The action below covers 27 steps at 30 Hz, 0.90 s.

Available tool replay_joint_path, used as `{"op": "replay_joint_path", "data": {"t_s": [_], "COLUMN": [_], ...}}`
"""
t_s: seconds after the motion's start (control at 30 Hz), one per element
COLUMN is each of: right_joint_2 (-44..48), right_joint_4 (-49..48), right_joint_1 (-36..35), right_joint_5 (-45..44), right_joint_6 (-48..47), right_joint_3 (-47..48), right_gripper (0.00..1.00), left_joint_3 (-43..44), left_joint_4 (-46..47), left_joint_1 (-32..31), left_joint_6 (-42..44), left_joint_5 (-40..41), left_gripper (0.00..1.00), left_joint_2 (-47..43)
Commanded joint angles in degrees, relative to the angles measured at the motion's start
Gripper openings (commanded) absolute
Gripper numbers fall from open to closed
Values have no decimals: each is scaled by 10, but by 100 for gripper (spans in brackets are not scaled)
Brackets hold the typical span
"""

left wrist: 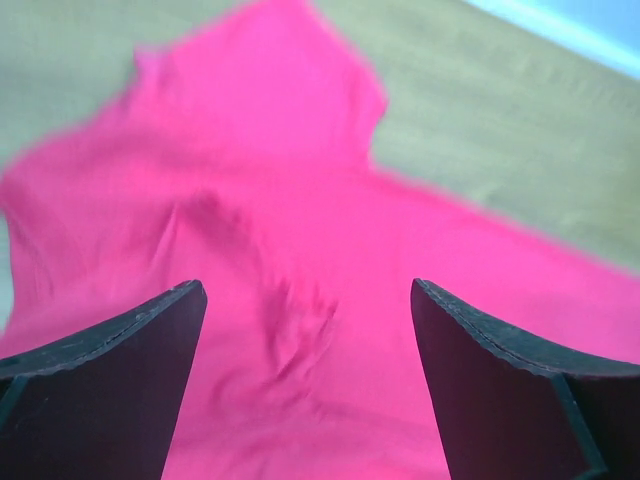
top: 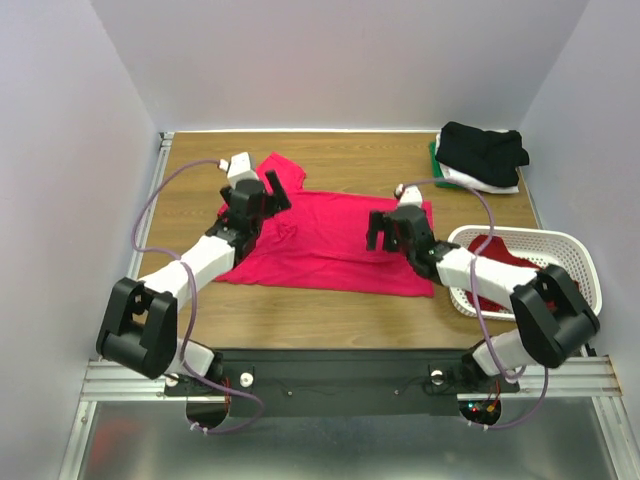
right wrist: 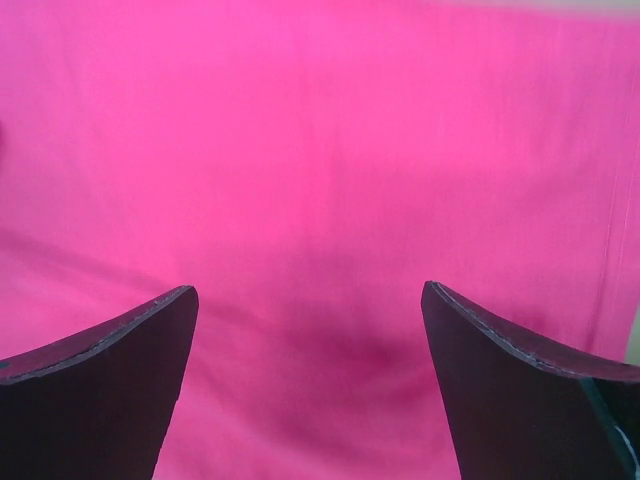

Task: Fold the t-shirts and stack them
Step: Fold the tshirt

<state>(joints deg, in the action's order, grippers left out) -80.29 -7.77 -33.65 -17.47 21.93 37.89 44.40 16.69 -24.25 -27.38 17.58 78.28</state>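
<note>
A bright pink-red t-shirt (top: 330,240) lies spread flat on the wooden table, one sleeve pointing to the far left. My left gripper (top: 277,190) is open well above the shirt's left part; the left wrist view shows the shirt (left wrist: 300,200) with small wrinkles between the black fingers (left wrist: 120,370). My right gripper (top: 382,230) is open over the shirt's right part; the shirt (right wrist: 320,180) fills the right wrist view. A darker red shirt (top: 500,262) lies in the basket. Folded black (top: 482,148), white (top: 490,183) and green (top: 435,155) shirts are stacked at the far right.
A white perforated plastic basket (top: 575,255) stands at the right edge beside my right arm. White walls close the table on three sides. Bare wood (top: 330,150) shows behind the shirt and along the near edge (top: 300,315).
</note>
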Motion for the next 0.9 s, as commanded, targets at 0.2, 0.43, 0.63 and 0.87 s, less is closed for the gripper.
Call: {"op": "replay_joint_path", "data": {"t_s": [0.2, 0.43, 0.63, 0.87], "right_joint_2": [-136, -215, -258, -280], "right_joint_4": [29, 38, 37, 38], "right_joint_1": [121, 226, 253, 264], "right_joint_5": [41, 111, 135, 105], "right_joint_6": [-51, -38, -33, -32], "right_joint_3": [211, 277, 299, 292], "right_gripper": [99, 99, 99, 99], "left_joint_3": [271, 620, 852, 858], "left_joint_4": [-26, -190, -304, -292], "left_joint_1": [87, 148, 148, 148], "left_joint_6": [100, 151, 171, 175], "left_joint_5": [-57, -150, -142, -158], "left_gripper": [96, 95, 92, 90], "left_joint_2": [163, 403, 580, 603]}}
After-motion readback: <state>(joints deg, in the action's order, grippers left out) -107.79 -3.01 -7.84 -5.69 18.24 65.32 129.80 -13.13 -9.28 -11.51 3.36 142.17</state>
